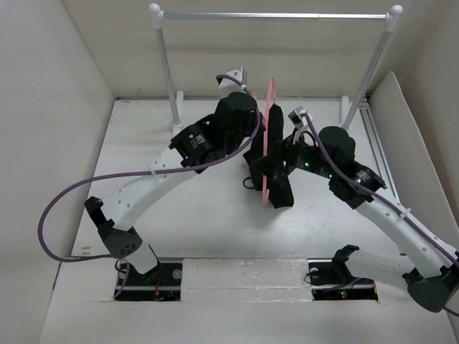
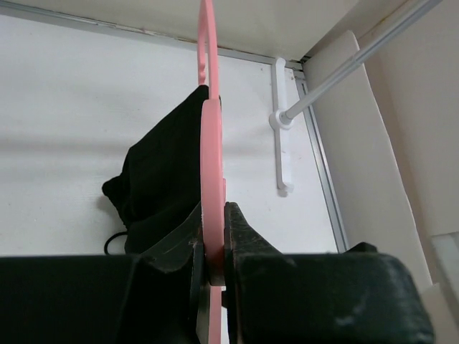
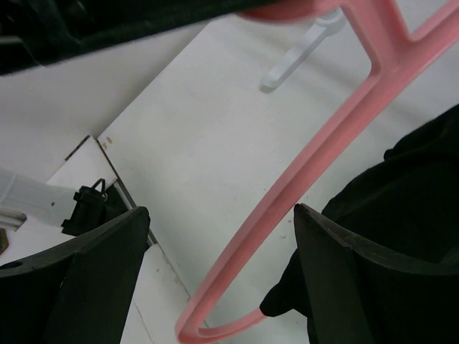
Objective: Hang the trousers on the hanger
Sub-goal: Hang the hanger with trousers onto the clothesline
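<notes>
Two arms, one job each here. The left claw (image 2: 213, 215) is clenched on the rim of the pink hanger (image 2: 211, 143). It holds the hanger upright and edge-on over the counter (image 1: 215, 208), slightly toward 12 o'clock from the middle in the overhead view. My guess is that's so the fabric can drop freely on both sides.

The black trousers (image 2: 161, 179) are bunched over the hanger's lower part, toward its 6 o'clock end from above. I can't tell whether they touch the counter.

The right claw (image 3: 221, 215) is released, jaws wide and grasping nothing. The hanger's rim runs between its fingers, with the trousers just at its 3 o'clock side, so it's probably poised to tidy the drape. The silver rail (image 1: 272, 15) stands at 12 o'clock, and the hanger isn't on it.
</notes>
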`<control>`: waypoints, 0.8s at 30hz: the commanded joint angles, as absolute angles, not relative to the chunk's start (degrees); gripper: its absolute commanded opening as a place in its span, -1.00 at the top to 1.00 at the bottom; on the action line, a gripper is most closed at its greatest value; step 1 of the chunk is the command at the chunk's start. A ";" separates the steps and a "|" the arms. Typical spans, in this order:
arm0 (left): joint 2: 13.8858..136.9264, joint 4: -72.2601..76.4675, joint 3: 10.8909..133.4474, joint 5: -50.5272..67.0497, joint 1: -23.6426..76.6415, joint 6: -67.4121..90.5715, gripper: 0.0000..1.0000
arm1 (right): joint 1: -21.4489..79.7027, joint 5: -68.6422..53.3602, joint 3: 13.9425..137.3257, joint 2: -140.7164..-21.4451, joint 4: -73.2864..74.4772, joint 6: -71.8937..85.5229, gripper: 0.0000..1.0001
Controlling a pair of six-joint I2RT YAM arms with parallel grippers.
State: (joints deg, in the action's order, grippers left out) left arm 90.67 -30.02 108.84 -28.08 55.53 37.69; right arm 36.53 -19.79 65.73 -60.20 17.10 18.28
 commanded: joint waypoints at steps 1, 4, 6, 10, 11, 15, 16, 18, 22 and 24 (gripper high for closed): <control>87.37 -25.23 111.19 -28.39 55.63 37.35 1.00 | 37.71 -16.87 63.73 -58.45 12.13 21.53 -0.71; 87.10 -24.61 110.31 -28.04 55.63 37.44 1.00 | 38.32 -16.00 61.44 -58.10 12.13 22.50 -0.68; 86.92 -23.91 110.04 -27.51 55.63 37.62 1.00 | 38.94 -15.73 59.08 -57.66 10.82 23.72 -0.67; 87.36 -23.47 109.69 -26.89 55.63 37.79 1.00 | 38.94 -18.27 55.29 -57.22 5.02 27.15 0.10; 87.45 -23.47 109.51 -26.72 55.63 37.79 1.00 | 38.94 -18.46 55.20 -57.30 4.40 27.68 0.46; 86.93 -22.41 108.11 -26.72 55.63 37.97 1.00 | 38.94 -18.28 55.72 -56.95 0.63 30.84 1.00; 86.75 -22.24 107.67 -26.72 55.63 37.97 1.00 | 38.94 -17.93 56.24 -57.04 0.53 31.55 1.00; 86.49 -21.80 107.58 -26.54 55.63 37.71 1.00 | 37.71 -18.37 56.77 -56.95 -3.50 34.08 1.00; 85.78 -21.80 108.37 -26.54 55.63 36.57 0.60 | 34.46 -20.73 57.92 -57.74 -9.40 39.89 1.00; 85.08 -21.45 108.63 -26.37 55.11 35.78 0.09 | 32.18 -21.27 59.93 -58.88 -10.63 41.56 1.00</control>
State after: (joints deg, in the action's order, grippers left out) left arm 88.18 -25.26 107.72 -27.27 55.31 36.49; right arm 34.41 -18.57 54.70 -58.85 3.14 38.04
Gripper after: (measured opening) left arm 0.410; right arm 0.272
